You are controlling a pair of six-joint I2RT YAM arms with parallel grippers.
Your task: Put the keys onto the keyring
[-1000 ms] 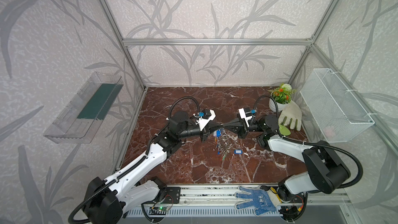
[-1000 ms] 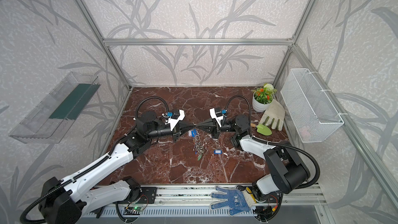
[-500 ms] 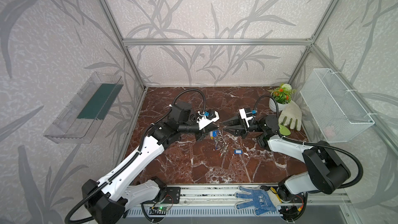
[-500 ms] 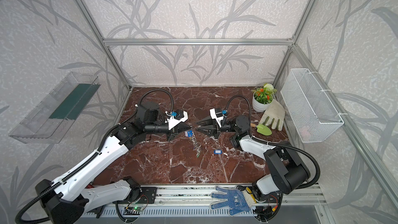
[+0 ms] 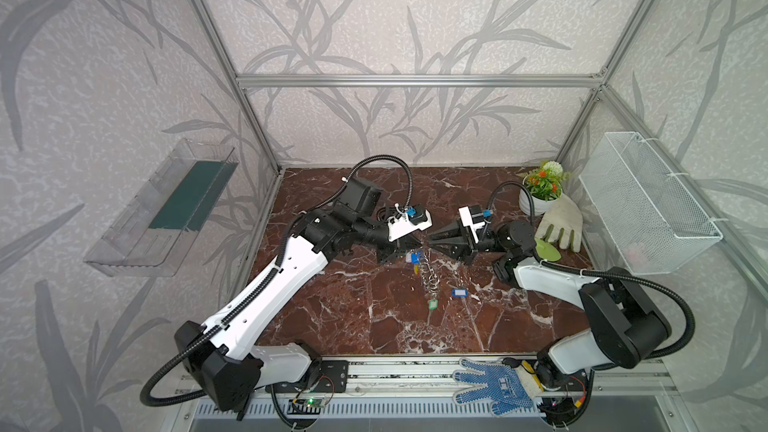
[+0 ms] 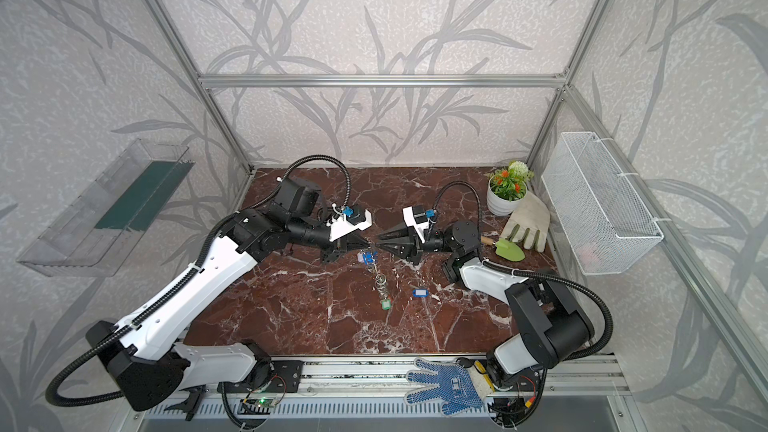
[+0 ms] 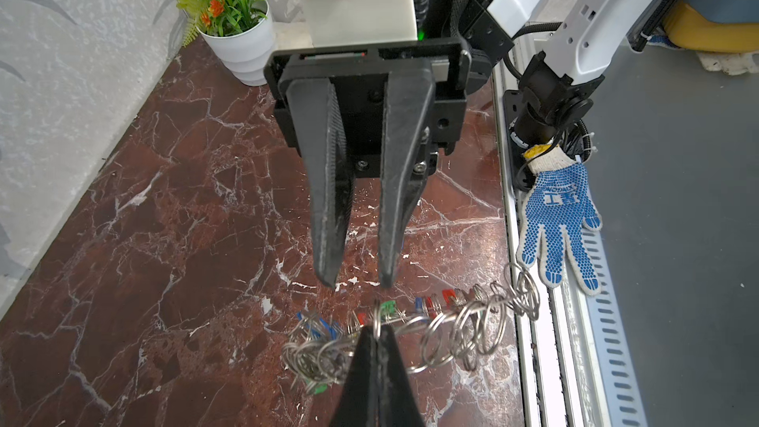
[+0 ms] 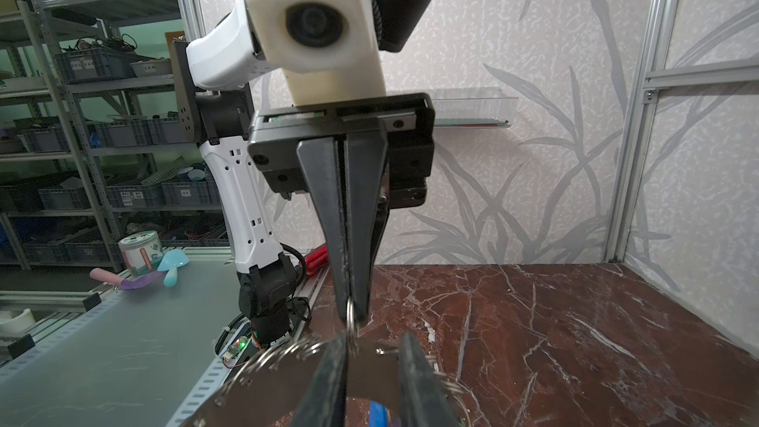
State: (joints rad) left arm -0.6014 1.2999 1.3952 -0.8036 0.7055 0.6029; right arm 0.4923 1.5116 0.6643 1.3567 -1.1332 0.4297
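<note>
On the red-brown marble table (image 5: 353, 313), a potted plant (image 5: 540, 193) with orange flowers stands in the far right corner. One white work glove (image 5: 559, 222) lies just beside it, with a green trowel (image 5: 547, 251) at the glove's near edge. All three are close behind the right arm's wrist and well apart from the middle of the table. A white wire basket (image 5: 648, 205) hangs on the right wall and a clear plastic tray (image 5: 166, 218) on the left wall. One blue-dotted glove (image 5: 492, 384) lies on the front rail. The two arms meet tip to tip above the table's middle. The left gripper (image 7: 374, 332) has its fingers pressed together on one wire split ring (image 8: 350, 316) at the rim of the keyring (image 8: 371, 367). The keyring's flat grey disc hangs from that ring, edge-on in both top views, with more split rings and tagged keys strung along it. The right gripper (image 7: 356, 281) faces it with its fingers (image 7: 328, 199) a narrow gap apart. In the right wrist view they sit on either side of the disc's rim, but I cannot tell whether they touch it. On the ring a blue tag (image 5: 413, 258) sits near the top and a green tag (image 5: 433, 304) at the bottom. Red and further blue tags show in the left wrist view, too bunched to count. One loose key with a blue tag (image 5: 459, 292) lies on the marble, just right of the hanging ring.
</note>
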